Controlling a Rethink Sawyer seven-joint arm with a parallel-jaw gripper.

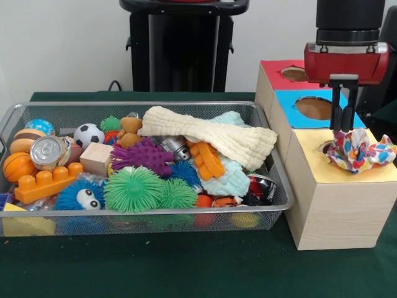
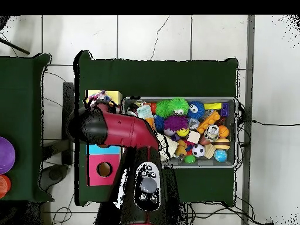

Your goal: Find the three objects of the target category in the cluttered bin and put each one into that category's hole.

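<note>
**Spotted cloth held at the yellow box's hole**

In the front view, the wire mesh bin [image 1: 37,112] sat at the left of the green worktop [image 1: 186,267], heaped with spiky balls, a soccer ball [image 1: 89,135], a can [image 1: 47,151] and a cream knitted cloth [image 1: 211,135]. To its right stood the yellow-faced box [image 1: 347,186]. Above it, the hand [image 1: 343,127] had its fingers closed on a multicoloured spotted cloth [image 1: 360,151], which rested on the box's top at its hole [image 1: 325,147].
</note>
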